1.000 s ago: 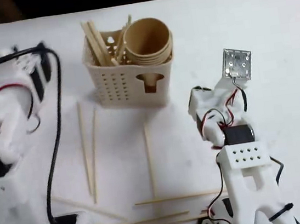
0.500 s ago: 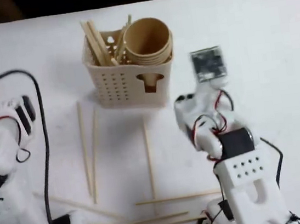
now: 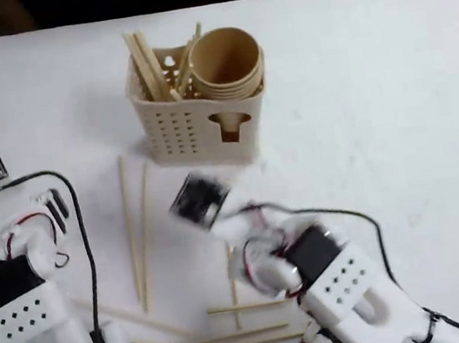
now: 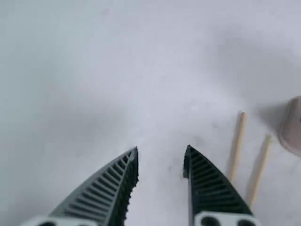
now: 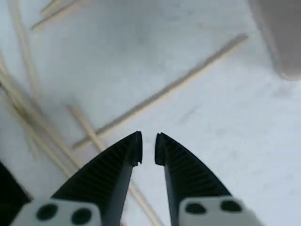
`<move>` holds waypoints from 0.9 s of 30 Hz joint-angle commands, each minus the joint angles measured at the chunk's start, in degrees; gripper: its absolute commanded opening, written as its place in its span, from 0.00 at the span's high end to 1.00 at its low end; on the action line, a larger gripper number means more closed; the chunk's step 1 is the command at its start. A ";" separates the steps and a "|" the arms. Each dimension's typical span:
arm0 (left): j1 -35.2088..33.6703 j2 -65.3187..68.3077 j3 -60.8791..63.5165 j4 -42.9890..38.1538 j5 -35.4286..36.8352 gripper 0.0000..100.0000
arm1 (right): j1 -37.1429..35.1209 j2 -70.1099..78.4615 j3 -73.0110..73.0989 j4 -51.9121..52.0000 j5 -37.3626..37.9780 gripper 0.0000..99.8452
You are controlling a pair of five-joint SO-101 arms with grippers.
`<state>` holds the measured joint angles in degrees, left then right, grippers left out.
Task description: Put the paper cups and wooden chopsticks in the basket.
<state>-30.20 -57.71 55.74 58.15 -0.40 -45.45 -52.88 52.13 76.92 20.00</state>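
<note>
Our right gripper (image 5: 148, 147) hangs empty, jaws parted only a sliver; the nearest chopstick (image 5: 164, 92) lies on the table just off its tips, long axis running toward the basket (image 3: 194, 129); our left gripper (image 4: 161, 157), partly open and empty, seems farther from it.

I'm watching the right arm (image 3: 327, 269) covering part of one chopstick (image 3: 234, 293) on the tabletop (image 3: 386, 75). In the right wrist view the basket (image 5: 282, 37) is running off the edge. In the left wrist view a pale thing (image 4: 292, 127) is getting cropped too; I'm failing to identify it.
</note>
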 commanded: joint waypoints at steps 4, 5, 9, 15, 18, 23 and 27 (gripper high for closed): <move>-4.18 4.70 0.53 -5.71 3.96 0.83 | -13.14 -1.27 5.36 -0.75 -6.77 0.75; -4.44 5.85 0.53 -6.33 3.96 0.83 | -14.29 -1.27 5.63 -1.27 -7.30 0.74; -5.05 11.21 0.44 -8.53 3.96 0.83 | -21.49 -1.19 9.14 -5.32 -7.56 0.72; -8.84 17.19 0.35 -12.75 3.96 0.83 | -32.22 -1.19 15.74 -15.16 -13.71 0.72; -9.71 19.47 -1.49 -12.31 3.96 0.83 | -33.36 -1.10 16.00 -16.84 -15.21 0.72; -9.71 22.99 -2.99 -12.31 3.96 0.83 | -33.36 3.56 17.58 -19.91 -15.65 0.72; -9.71 23.87 -3.52 -12.22 3.96 0.83 | -33.36 11.82 17.23 -24.13 -17.05 0.72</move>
<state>-39.43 -34.07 55.30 46.81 3.03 -78.51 -45.76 69.98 55.56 4.44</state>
